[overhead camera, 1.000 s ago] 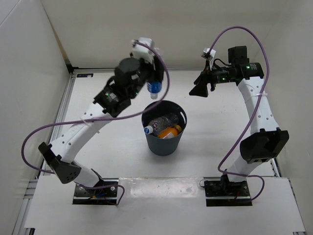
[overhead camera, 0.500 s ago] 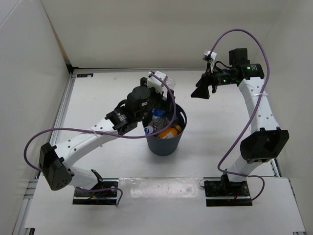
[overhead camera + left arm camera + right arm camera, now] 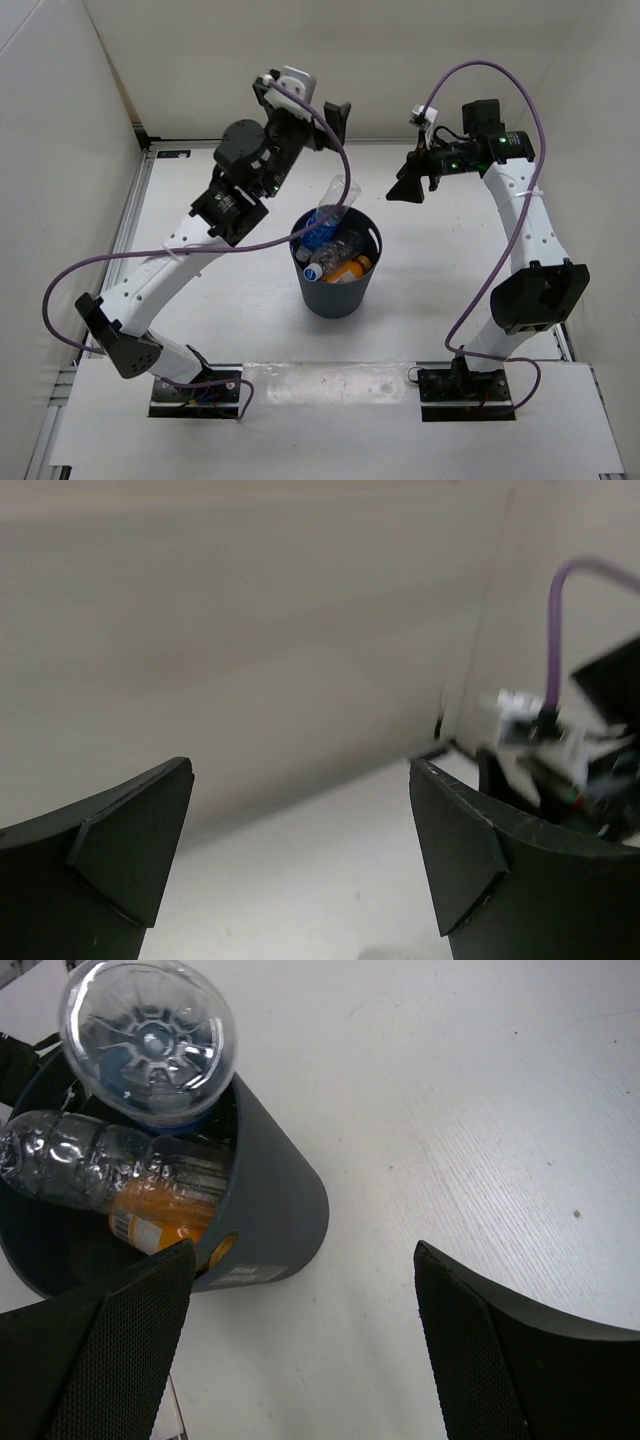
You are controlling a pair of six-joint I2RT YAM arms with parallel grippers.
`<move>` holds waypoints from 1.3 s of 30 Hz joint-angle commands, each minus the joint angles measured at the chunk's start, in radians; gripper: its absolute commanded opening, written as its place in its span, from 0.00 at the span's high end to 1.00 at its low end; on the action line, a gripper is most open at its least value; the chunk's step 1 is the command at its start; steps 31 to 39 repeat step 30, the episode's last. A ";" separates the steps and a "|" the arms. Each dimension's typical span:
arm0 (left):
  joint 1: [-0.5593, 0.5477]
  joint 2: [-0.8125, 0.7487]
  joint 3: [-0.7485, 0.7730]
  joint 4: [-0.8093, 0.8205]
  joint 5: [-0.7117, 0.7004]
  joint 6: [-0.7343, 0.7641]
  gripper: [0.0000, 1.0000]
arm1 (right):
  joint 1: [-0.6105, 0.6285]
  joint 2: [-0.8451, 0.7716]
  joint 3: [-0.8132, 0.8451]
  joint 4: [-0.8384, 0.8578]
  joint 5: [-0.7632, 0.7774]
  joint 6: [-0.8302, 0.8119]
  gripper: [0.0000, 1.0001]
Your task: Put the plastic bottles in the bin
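Note:
The dark grey-blue bin (image 3: pixel 335 285) stands mid-table. A clear bottle with a blue label (image 3: pixel 334 204) leans in it, base up, poking above the far rim. An orange bottle (image 3: pixel 350 268) and a clear white-capped bottle (image 3: pixel 318 258) lie inside. My left gripper (image 3: pixel 300 98) hangs open high above the bin's far left side, holding nothing; its wrist view shows wall and white table between the fingers (image 3: pixel 130 850). My right gripper (image 3: pixel 408 186) hovers open to the bin's far right. In its view the bin (image 3: pixel 275 1210), the blue-label bottle's base (image 3: pixel 150 1040) and the orange bottle (image 3: pixel 165 1222) show.
White walls close in the table at the back and both sides. Purple cables loop from both arms. The right arm's wrist (image 3: pixel 560 750) shows at the edge of the left wrist view. Bare white table (image 3: pixel 480 1110) lies around the bin.
My left gripper lowered the blue-label bottle into the bin, opened and let it go, then rose up and back. The bottle now leans in the bin. The right arm barely moved.

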 commanded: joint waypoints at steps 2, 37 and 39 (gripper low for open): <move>0.011 0.013 0.120 0.053 0.040 0.052 0.01 | -0.005 -0.028 -0.027 0.122 0.060 0.124 0.10; 0.522 -0.493 -0.926 -0.258 -0.594 -0.269 0.01 | -0.116 -0.036 -0.071 0.206 0.560 0.459 0.10; 0.522 -0.493 -0.926 -0.258 -0.594 -0.269 0.01 | -0.116 -0.036 -0.071 0.206 0.560 0.459 0.10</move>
